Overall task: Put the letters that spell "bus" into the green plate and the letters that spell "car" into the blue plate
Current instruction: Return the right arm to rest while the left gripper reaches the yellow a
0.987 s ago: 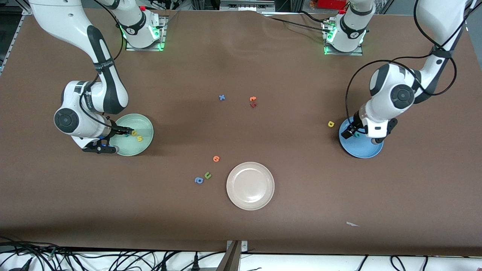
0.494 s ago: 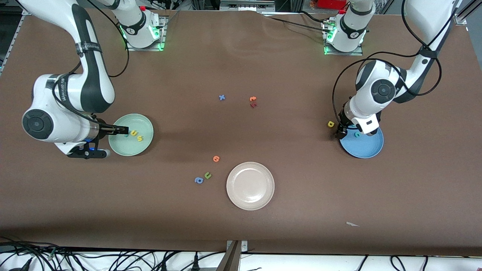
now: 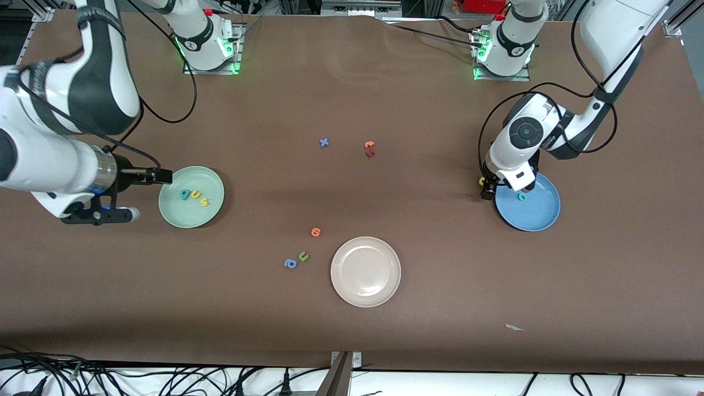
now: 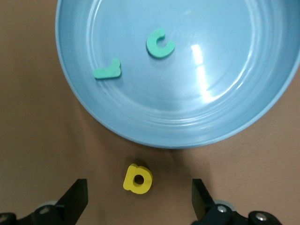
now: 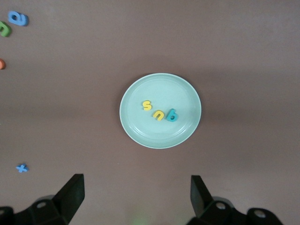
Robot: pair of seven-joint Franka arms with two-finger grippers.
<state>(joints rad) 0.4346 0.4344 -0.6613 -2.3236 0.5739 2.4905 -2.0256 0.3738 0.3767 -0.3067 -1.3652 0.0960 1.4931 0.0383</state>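
"Bus" letters (image 3: 194, 195) lie in green plate (image 3: 212, 212); right gripper (image 3: 164, 176) waits high above the table, fingers apart. Teal c, r in blue plate (image 3: 536, 217). Left gripper (image 4: 138, 199), fingers apart, over yellow a (image 4: 137, 178) beside plate. Next: descend, pinch a, drop in blue.

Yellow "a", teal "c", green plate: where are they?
yellow "a" (image 4: 137, 179), left wrist view, its body.
teal "c" (image 4: 160, 43), left wrist view, its curve.
green plate (image 5: 187, 96), right wrist view, its rim.

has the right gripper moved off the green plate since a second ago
Yes. The right gripper was over the green plate by the yellow letters; now it is open high above the table, pulled back toward the right arm's end of the table.
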